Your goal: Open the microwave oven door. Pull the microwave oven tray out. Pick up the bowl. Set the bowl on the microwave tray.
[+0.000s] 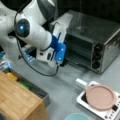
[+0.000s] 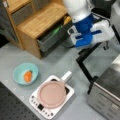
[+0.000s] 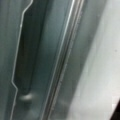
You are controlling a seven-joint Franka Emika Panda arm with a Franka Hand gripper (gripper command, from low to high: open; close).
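The microwave oven [image 1: 96,42], boxy silver with three black knobs, stands beside the end effector [image 1: 60,62], whose opening I cannot tell.

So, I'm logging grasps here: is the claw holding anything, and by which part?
Cannot tell: the claw sits at the front of the microwave oven, its fingertips hidden.

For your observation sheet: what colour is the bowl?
Pale teal bowl; clearest in a front view, holding something orange.
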